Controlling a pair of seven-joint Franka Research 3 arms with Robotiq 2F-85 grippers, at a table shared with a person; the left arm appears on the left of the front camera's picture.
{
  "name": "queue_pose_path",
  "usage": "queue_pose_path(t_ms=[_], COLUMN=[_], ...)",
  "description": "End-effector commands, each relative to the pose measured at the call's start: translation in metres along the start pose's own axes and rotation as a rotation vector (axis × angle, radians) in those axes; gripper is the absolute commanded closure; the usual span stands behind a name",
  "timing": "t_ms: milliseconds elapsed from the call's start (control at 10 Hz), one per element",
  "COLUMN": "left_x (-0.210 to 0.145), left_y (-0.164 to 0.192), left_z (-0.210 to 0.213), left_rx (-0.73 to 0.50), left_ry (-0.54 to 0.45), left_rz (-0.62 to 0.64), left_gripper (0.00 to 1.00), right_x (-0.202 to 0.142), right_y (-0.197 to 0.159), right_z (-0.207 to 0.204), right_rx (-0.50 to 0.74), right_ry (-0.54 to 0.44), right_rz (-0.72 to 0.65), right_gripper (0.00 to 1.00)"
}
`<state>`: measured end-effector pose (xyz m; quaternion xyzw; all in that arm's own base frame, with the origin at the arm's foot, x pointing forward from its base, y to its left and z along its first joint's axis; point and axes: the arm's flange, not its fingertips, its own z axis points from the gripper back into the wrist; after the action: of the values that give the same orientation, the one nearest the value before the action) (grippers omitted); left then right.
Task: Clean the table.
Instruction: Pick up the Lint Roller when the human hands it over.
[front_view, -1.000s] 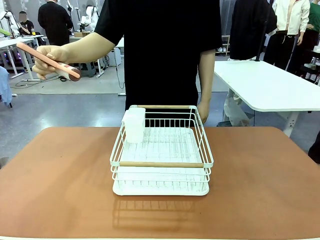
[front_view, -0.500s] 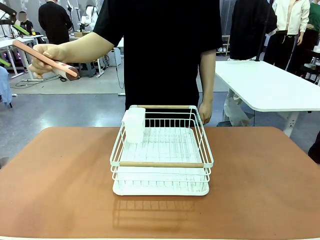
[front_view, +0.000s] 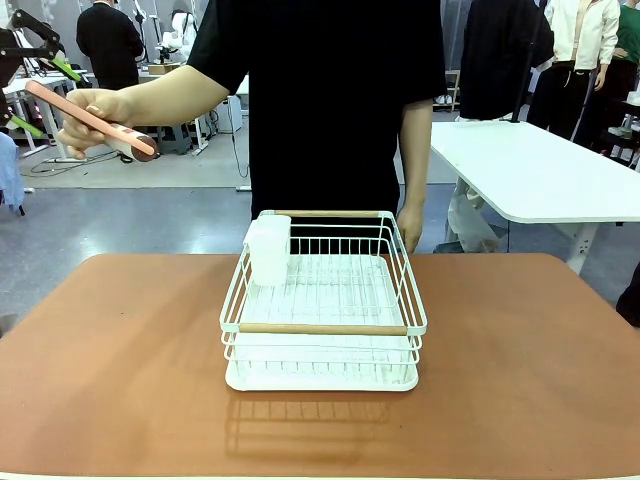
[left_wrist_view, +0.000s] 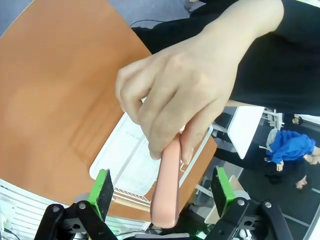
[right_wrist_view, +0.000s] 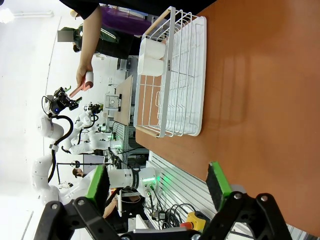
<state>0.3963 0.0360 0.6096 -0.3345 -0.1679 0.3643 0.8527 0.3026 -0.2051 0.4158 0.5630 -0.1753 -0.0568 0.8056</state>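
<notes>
Handover looks set at the upper left of the front view: a person's hand (front_view: 92, 125) holds a pink-handled roller (front_view: 135, 146) out, its free handle end pointed at the left gripper (front_view: 47, 97), presumably so it can be taken. Those jaws stand wide apart on either side of the handle, green pads (left_wrist_view: 104, 187) clear of it, gripping nothing. Right gripper (right_wrist_view: 157, 182) sits at the bottom of its own view, spread and empty, above the table (front_view: 520, 360). That brown table fills the lower half of the front view, with a white wire rack (front_view: 322, 328) at its middle and a cup (front_view: 268, 250) in the rack's far left corner.
</notes>
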Motion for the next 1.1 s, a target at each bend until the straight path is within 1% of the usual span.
queue_pose_path(t_ms=[0, 100, 200, 300, 400, 500, 700, 800, 900, 1000], left_x=[0.0094, 0.0106, 0.0104, 0.0103, 0.0094, 0.0094, 0.0096, 0.0096, 0.0101, 0.0105], left_y=[-0.0083, -0.008, -0.0085, -0.0086, -0.0087, -0.0083, -0.0074, -0.0077, -0.0075, -0.007], left_z=[-0.0001, -0.0015, -0.0017, 0.0, 0.0021, 0.004, 0.0029, 0.0023, 0.0011, 0.0004], left_rx=[0.025, 0.024, 0.015, 0.004, -0.001, 0.0, 0.008, 0.001, 0.002, -0.001], left_ry=[-0.004, 0.012, 0.027, 0.04, 0.05, 0.045, 0.032, 0.043, 0.045, 0.048], left_rz=[0.022, 0.024, 0.029, 0.037, 0.04, 0.045, 0.04, 0.044, 0.041, 0.041], left_gripper=[0.0, 0.0, 0.15, 0.58, 0.73, 1.0, 1.0, 0.97, 1.0, 1.0], right_x=[-0.0001, -0.0001, -0.0001, -0.0001, -0.0001, -0.0001, -0.0001, -0.0001, -0.0001, -0.0001], right_y=[0.003, 0.003, 0.003, 0.003, 0.003, 0.003, 0.003, 0.003, 0.003, 0.003], right_z=[0.0018, 0.0018, 0.0018, 0.0018, 0.0018, 0.0018, 0.0018, 0.0018, 0.0018, 0.0018], right_rx=[0.012, 0.012, 0.012, 0.012, 0.012, 0.012, 0.012, 0.012, 0.012, 0.012], right_ry=[-0.005, -0.005, -0.005, -0.005, -0.005, -0.005, -0.005, -0.005, -0.005, -0.005], right_rz=[0.007, 0.007, 0.007, 0.007, 0.007, 0.007, 0.007, 0.007, 0.007, 0.007], right_gripper=[0.0, 0.0, 0.0, 0.0, 0.0, 0.0, 0.0, 0.0, 0.0, 0.0])
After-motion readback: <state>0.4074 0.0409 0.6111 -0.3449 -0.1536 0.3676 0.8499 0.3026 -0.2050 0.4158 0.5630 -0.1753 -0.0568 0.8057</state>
